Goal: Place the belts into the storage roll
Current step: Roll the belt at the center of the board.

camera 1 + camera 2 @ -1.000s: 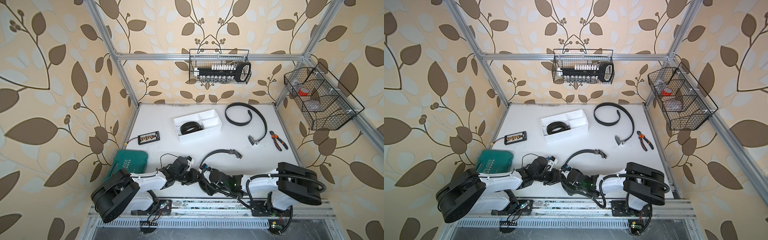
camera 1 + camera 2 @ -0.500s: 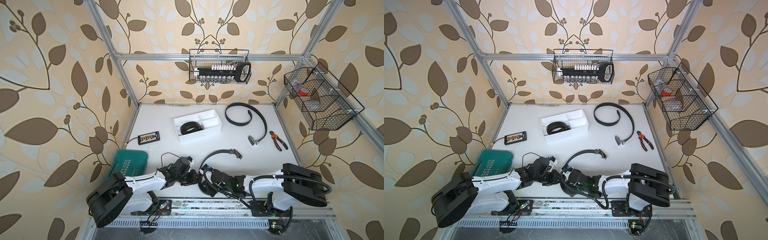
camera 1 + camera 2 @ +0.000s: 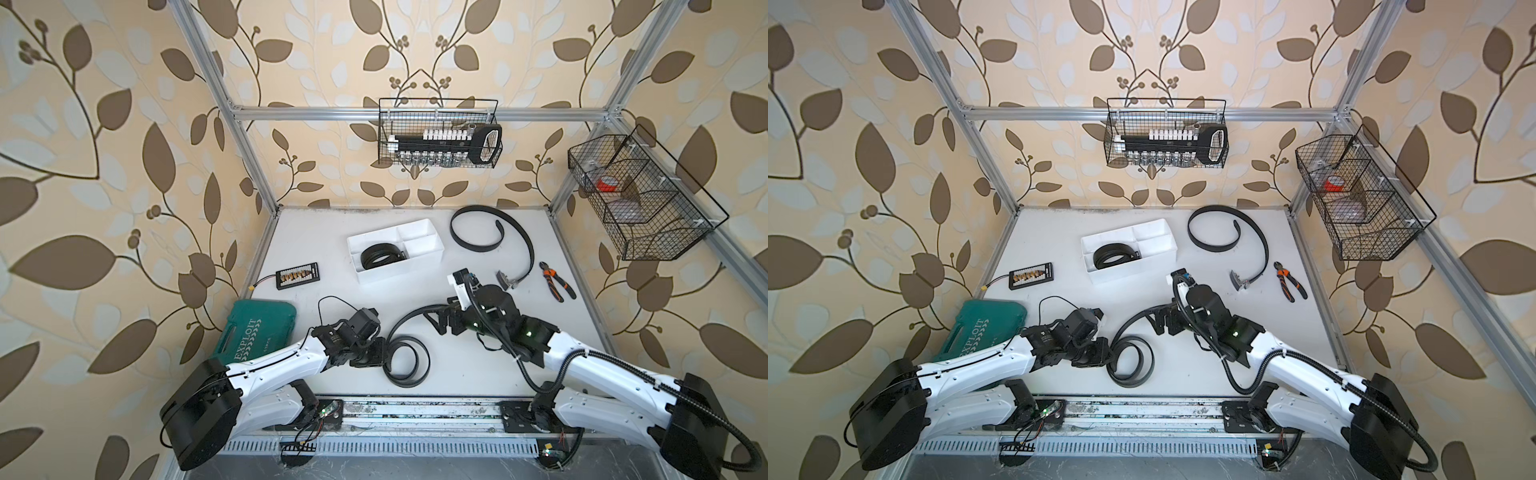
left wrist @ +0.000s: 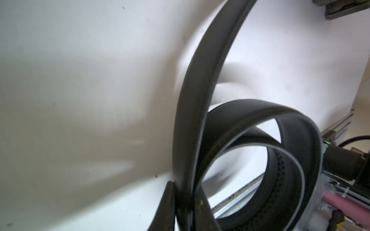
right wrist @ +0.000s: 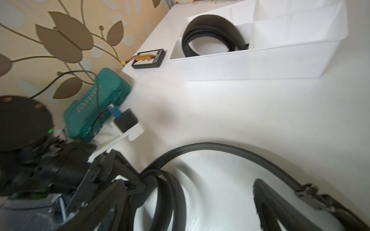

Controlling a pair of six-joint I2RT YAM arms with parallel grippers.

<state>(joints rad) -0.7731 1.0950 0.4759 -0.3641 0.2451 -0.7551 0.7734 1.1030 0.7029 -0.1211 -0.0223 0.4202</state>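
Note:
Three black belts show in both top views. One belt [image 3: 365, 257] [image 3: 1100, 259] [image 5: 212, 22] lies coiled in a compartment of the white storage roll [image 3: 399, 270] [image 3: 1133, 268] [image 5: 240, 64]. A long belt [image 3: 473, 249] [image 3: 1212, 248] lies spread at the back right. The third belt [image 3: 405, 380] [image 3: 1129, 382] [image 4: 196, 100] [image 5: 210, 145] stands half coiled near the front. My left gripper [image 3: 384, 353] [image 3: 1108, 357] [image 4: 183, 200] is shut on its coil. My right gripper [image 3: 442, 324] [image 3: 1165, 322] [image 5: 180, 216] is wide open over that belt's buckle end; the buckle [image 5: 308, 192] lies outside its gap.
A green tool case [image 3: 257, 332] sits at the front left, with a small black connector board [image 3: 297, 276] behind it. Orange-handled pliers [image 3: 557, 280] lie at the right. Wire baskets hang on the back wall [image 3: 440, 141] and right wall [image 3: 640, 199].
My right gripper opened, let go of the coil and moved back toward the belt's buckle end. My left gripper closed on the coil and stayed roughly in place.

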